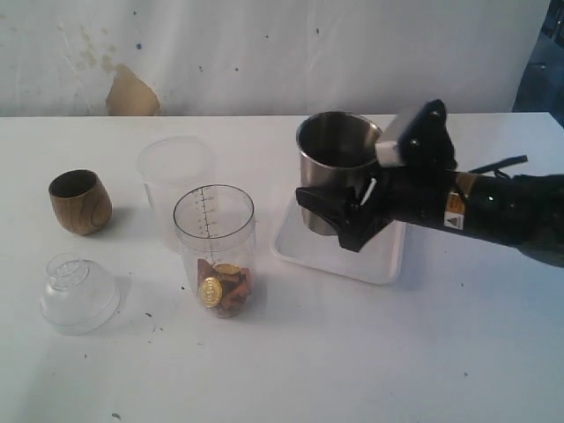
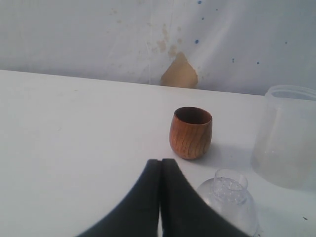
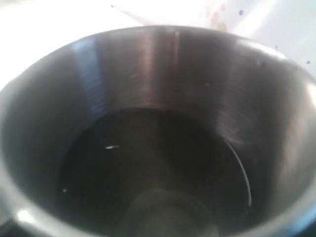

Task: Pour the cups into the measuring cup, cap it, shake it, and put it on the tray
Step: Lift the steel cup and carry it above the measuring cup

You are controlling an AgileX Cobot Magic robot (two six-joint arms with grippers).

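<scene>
- Right pincer [image 1: 342, 218] clamped on steel tumbler [image 1: 333, 154] over the tray [image 1: 385, 264]; tumbler base hidden.
- Tumbler interior dark, contents unclear.
- Left pincer [image 2: 161, 195], jaws together, near wooden cup [image 2: 190, 132].
- Measuring cup [image 1: 214, 233] stands on surface [image 1: 352, 352], beside tray.

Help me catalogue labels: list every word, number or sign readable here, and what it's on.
Nothing reads clearly enough to quote.
On the measuring cup: black graduated scale, numerals too small to read.
On the right arm: yellow-and-white warning sticker, text too blurred.
On the gold coin inside it: embossing unreadable.
</scene>
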